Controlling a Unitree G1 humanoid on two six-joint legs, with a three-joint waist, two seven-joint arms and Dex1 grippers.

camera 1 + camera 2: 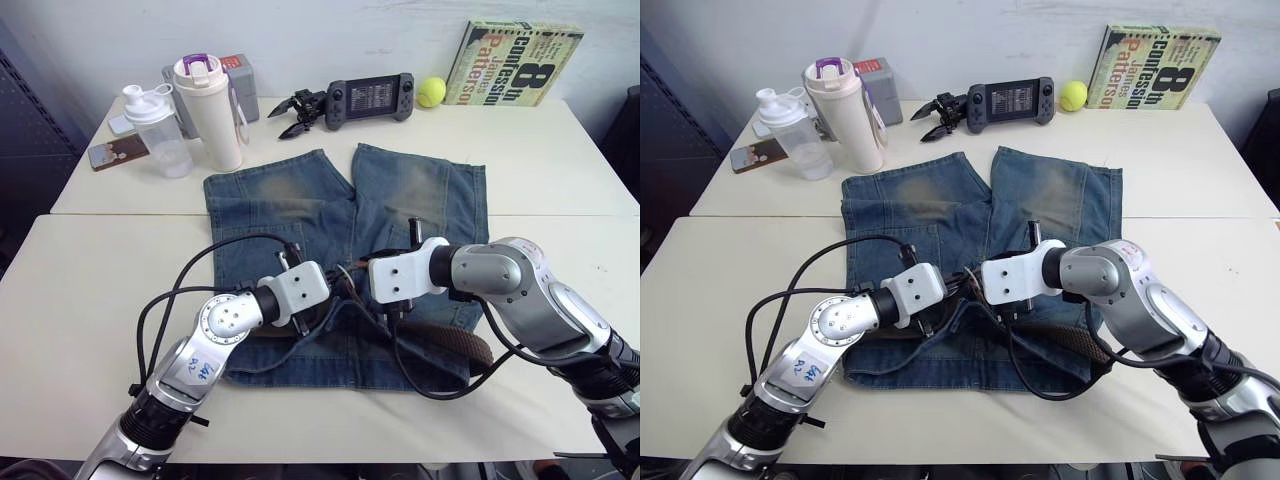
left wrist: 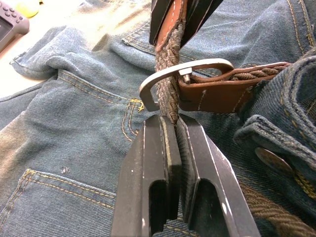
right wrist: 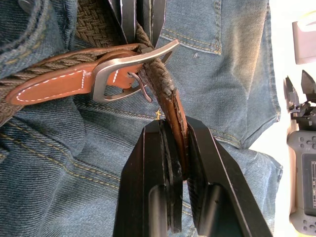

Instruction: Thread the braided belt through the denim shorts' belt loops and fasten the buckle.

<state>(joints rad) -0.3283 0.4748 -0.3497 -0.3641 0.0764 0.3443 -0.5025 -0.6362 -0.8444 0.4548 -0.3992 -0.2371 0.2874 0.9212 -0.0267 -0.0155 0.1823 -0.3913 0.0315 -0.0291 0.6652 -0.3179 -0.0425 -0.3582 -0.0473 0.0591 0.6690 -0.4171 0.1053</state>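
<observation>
Passing through silver buckle [image 3: 129, 69], woven brown braided belt [image 3: 160, 86]

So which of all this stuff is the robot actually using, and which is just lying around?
In use:
braided belt
buckle
denim shorts
left gripper, shut on the belt
right gripper, shut on the belt

Just lying about:
two shaker bottles
game controller
tennis ball
book
phone
</observation>
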